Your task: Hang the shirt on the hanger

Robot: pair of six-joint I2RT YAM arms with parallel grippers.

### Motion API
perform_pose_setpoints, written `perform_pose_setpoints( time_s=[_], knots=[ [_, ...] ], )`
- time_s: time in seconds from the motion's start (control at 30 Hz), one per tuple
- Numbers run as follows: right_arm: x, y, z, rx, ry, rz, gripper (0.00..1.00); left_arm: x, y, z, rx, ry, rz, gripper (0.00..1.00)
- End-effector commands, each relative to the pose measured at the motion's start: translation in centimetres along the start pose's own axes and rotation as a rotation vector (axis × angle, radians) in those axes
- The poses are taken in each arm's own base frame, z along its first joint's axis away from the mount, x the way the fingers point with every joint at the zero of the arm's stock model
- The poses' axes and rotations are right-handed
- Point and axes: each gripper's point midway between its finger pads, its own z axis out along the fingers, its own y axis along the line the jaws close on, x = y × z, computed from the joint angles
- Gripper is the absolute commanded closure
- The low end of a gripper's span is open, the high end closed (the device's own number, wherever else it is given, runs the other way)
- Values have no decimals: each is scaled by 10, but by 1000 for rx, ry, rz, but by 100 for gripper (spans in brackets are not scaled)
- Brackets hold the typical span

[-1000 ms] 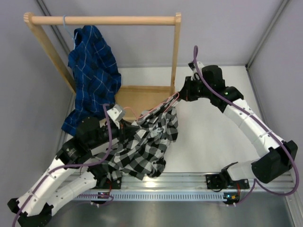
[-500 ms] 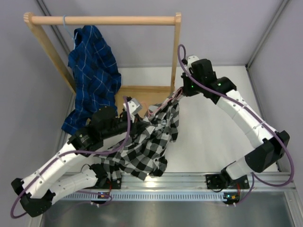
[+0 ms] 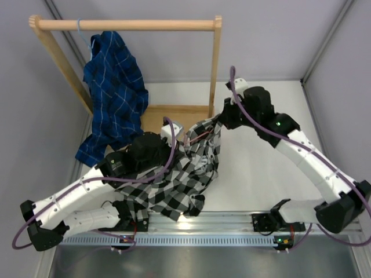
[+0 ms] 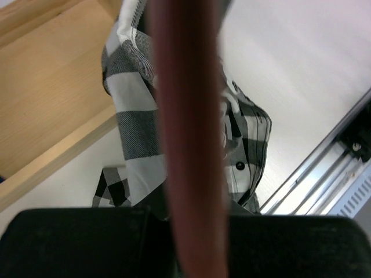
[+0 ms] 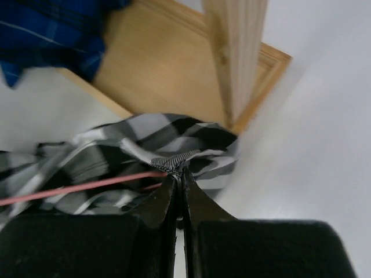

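The black-and-white checked shirt (image 3: 182, 174) lies bunched on the table between my arms and hangs over the front rail. My right gripper (image 3: 220, 120) is shut on a fold of its upper edge (image 5: 177, 164) beside the rack's right post. The pink wire hanger (image 3: 200, 131) runs inside the shirt's top; a stretch of it shows in the right wrist view (image 5: 87, 188). My left gripper (image 3: 173, 131) is shut on the hanger wire, which fills the left wrist view as a blurred pink bar (image 4: 185, 116) over the shirt (image 4: 136, 116).
A wooden clothes rack (image 3: 127, 25) stands at the back, with its base board (image 3: 174, 116) and right post (image 5: 237, 58) close to both grippers. A dark blue grid shirt (image 3: 113, 87) hangs from its left end. A metal rail (image 3: 232, 223) runs along the front edge.
My left gripper has moved right and forward with the hanger, towards the right gripper. The right gripper shifted a little near the post, still holding the shirt, which has bunched up.
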Motion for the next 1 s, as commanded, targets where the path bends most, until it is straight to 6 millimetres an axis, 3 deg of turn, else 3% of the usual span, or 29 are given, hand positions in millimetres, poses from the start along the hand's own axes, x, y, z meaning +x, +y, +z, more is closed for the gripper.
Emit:
perform_pose_setpoints(
  time_s=[0.0, 0.03, 0.07, 0.1, 0.13, 0.17, 0.2, 0.23, 0.27, 0.3, 0.37, 0.43, 0.47, 0.53, 0.63, 0.67, 0.73, 0.77, 0.8, 0.87, 0.9, 0.97],
  knots=[
    [-47, 59, -57, -305, -317, 117, 100, -45, 12, -11, -113, -138, -136, 100],
    [-42, 73, -64, -384, -335, 135, 100, -64, 8, -13, -97, -202, -157, 100],
    [-16, 82, -57, -427, -293, 200, 100, -74, 7, -14, -93, -231, -167, 100],
    [-23, 92, -73, -483, -368, 211, 100, -85, 5, -16, -85, -265, -176, 100],
    [-16, 99, -75, -517, -375, 234, 100, -100, 4, -21, -76, -307, -186, 100],
    [14, 110, -65, -559, -322, 295, 100, -116, 2, -22, -60, -357, -195, 100],
    [21, 115, -68, -594, -334, 322, 100, -126, 3, -22, -43, -381, -202, 100],
    [15, 122, -74, -647, -401, 340, 100, -137, 3, -25, -22, -411, -213, 100],
    [44, 126, -62, -664, -346, 406, 100, -147, 3, -22, 4, -438, -224, 100],
    [51, 127, -60, -684, -368, 417, 100, -147, 2, -17, 75, -429, -249, 100],
    [58, 125, -53, -668, -358, 433, 100, -151, 0, -15, 175, -452, -288, 100],
    [55, 117, -51, -623, -384, 442, 100, -168, -14, -20, 345, -516, -290, 100],
    [49, 116, -59, -625, -417, 425, 93, -171, -21, -20, 391, -540, -269, 100],
    [33, 114, -75, -615, -463, 394, 79, -167, -32, -19, 464, -527, -229, 100],
    [33, 101, -96, -534, -480, 286, 60, -157, -31, -19, 456, -543, -167, 100],
    [46, 93, -104, -494, -443, 269, 48, -154, -31, -19, 455, -547, -146, 100],
    [54, 82, -118, -441, -432, 231, 42, -145, -31, -20, 453, -548, -82, 100],
    [72, 73, -129, -403, -394, 176, 40, -139, -34, -21, 475, -536, -53, 100],
    [77, 67, -138, -381, -391, 153, 39, -131, -36, -19, 483, -524, -6, 100],
    [74, 58, -170, -358, -443, 82, 36, -118, -49, -21, 570, -486, 62, 100],
    [83, 55, -176, -346, -413, 59, 35, -113, -53, -22, 599, -475, 87, 100],
    [70, 54, -202, -348, -465, 2, 34, -103, -67, -24, 705, -435, 114, 100]
  ],
)
